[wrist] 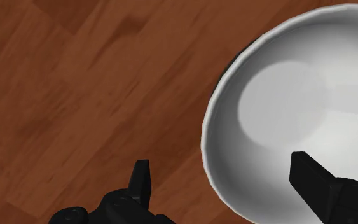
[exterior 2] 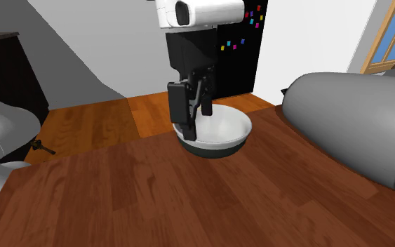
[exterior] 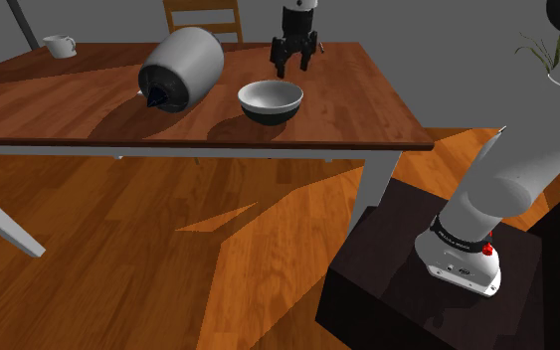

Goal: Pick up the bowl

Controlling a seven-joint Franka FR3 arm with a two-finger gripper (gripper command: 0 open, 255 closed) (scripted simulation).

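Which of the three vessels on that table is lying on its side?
The big grey barrel-shaped container, lying beside the bowl. The bowl and the small white mug both stand upright.

Bowl (wrist: 279,108) — cut off by the wrist view's edge.

The table (wrist: 75,95) was reddish-brown wood with visible grain and a faint sheen, and the floor (exterior: 148,259) was glossier orange-brown wood planking. The bowl (wrist: 285,108) looked smooth and matt, pale inside and dark outside, its material unclear. The gripper (exterior: 294,66) was plain matt black.
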